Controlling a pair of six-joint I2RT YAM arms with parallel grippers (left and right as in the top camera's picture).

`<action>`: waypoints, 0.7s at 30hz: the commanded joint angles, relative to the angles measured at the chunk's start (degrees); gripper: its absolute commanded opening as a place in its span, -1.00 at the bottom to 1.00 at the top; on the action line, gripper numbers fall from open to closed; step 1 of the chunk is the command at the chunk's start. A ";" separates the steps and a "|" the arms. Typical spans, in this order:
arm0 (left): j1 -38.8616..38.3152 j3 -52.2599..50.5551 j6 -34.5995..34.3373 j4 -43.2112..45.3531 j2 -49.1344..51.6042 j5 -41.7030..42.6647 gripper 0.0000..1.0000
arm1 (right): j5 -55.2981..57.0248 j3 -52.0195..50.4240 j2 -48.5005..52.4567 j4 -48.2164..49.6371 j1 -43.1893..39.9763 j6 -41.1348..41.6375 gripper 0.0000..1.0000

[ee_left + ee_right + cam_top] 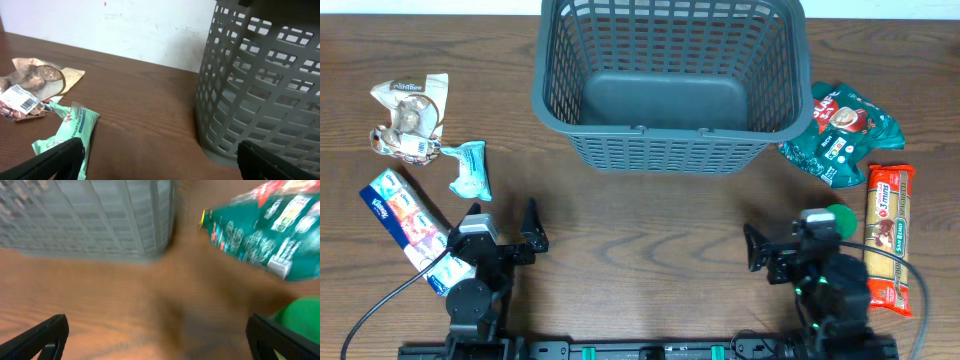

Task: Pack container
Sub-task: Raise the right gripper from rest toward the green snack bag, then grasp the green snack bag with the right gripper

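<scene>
Left jaws, on your near left, stand spread wide and empty above the brown wooden surface [650,225]. Just left of them you see a blue-and-white patterned tissue pack [405,215] lying diagonally. Farther back lies a crumpled white-and-brown foil wrapper [410,115]. A small pale teal sachet [470,170] lies close beside it, nearer the arms. At the far centre stands the large dark grey plastic basket [665,132], upright, with lattice-slotted sides and its solid floor showing. Just beside its right corner you find a dark green snack pouch [845,135]. A long orange-red packet [890,240] lies lengthwise nearer the arms. Right jaws, likewise parted and empty, sit left of that packet. A green round object [840,215], too blurred to identify, sits at their side.
</scene>
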 commanded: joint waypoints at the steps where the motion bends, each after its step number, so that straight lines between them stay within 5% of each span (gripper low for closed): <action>1: 0.24 -1.09 -0.26 -2.19 -0.35 -1.92 0.96 | 1.03 10.27 1.55 -4.76 -0.13 0.90 0.99; 8: 0.24 -1.09 -0.26 -2.19 -0.35 -1.92 0.97 | 1.36 25.40 5.40 -19.12 -0.13 0.87 0.99; 18: 0.24 -1.09 -0.26 -2.19 -0.35 -1.92 0.97 | 13.09 39.98 19.65 -40.15 -0.13 21.20 0.99; 21: 0.24 -1.09 -0.26 -2.21 -0.24 -1.92 0.97 | 17.68 44.22 23.50 -39.85 -0.13 20.28 0.99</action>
